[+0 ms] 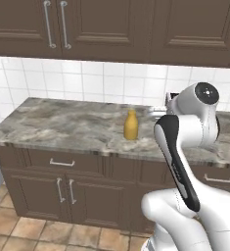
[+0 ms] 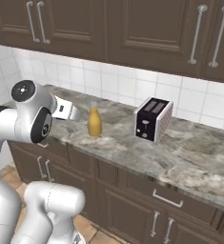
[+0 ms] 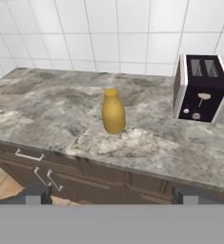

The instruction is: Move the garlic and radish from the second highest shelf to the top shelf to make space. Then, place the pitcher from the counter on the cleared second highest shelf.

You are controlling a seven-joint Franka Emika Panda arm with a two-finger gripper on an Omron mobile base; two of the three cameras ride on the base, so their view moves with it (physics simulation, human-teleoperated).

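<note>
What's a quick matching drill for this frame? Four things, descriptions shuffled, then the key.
Things:
1. pitcher
2. toaster
3. counter
4. upper cabinets

Descriptions:
A. dark brown doors with long metal handles, above the tiled wall
B. orange-yellow, standing upright on the stone
C. grey-brown marbled surface bearing two items
D. black and silver, two slots on top, to the pitcher's right in the hand view

Pairs: 1-B, 2-D, 3-C, 4-A
</note>
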